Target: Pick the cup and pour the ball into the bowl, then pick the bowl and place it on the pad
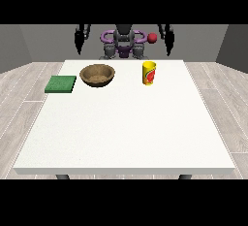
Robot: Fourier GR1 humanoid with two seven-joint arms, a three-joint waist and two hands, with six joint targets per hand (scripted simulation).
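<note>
A yellow cup (148, 73) with a red mark on its side stands upright at the table's far right of centre. A small red ball (152, 38) shows well above the cup, level with the robot's chest, touching neither hand. A brown wooden bowl (97, 74) sits to the cup's left, nothing visible inside it. A flat green pad (61, 84) lies left of the bowl near the table's left edge. The hand at the view's left (80, 39) and the hand at the view's right (168, 39) hang behind the far edge, fingers straight, holding nothing.
The white table (126, 137) stretches wide towards the camera in front of the three objects. The robot's torso (124, 43) stands behind the far edge between the two hands. A wooden floor surrounds the table.
</note>
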